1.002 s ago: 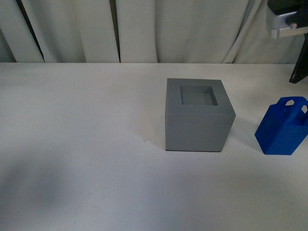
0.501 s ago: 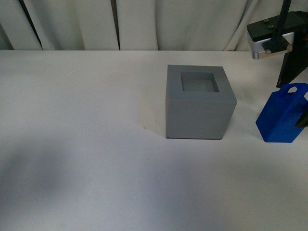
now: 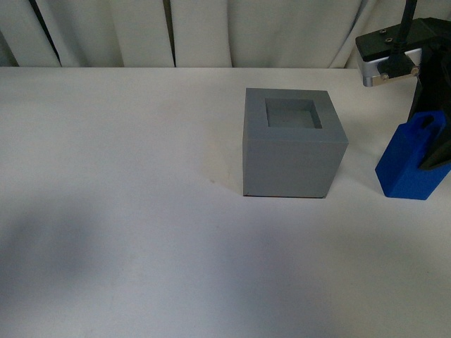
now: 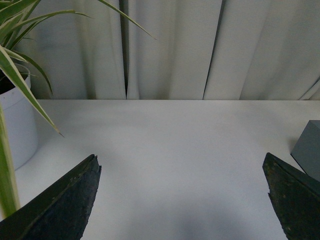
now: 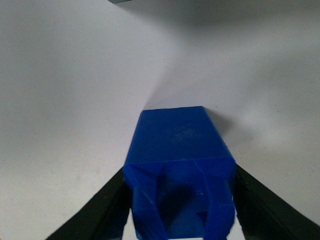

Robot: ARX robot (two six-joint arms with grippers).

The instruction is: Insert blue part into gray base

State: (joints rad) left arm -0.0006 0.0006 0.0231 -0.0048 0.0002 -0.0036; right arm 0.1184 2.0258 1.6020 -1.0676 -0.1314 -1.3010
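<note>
The gray base (image 3: 292, 151) stands on the white table right of the middle, its square recess facing up and empty. The blue part (image 3: 411, 163) stands on the table to the right of the base, apart from it. My right gripper (image 3: 431, 130) comes down from above and is shut on the part's arched top. In the right wrist view the blue part (image 5: 179, 165) sits between the two black fingers (image 5: 100, 212), which press its sides. My left gripper (image 4: 185, 200) is open and empty over bare table; an edge of the gray base (image 4: 309, 150) shows beside it.
White curtains (image 3: 232, 32) hang behind the table's far edge. A potted plant in a white pot (image 4: 15, 125) stands on the table in the left wrist view.
My right arm has come down from the upper right onto the blue part and closed on its top. The front camera's view has shifted slightly.
</note>
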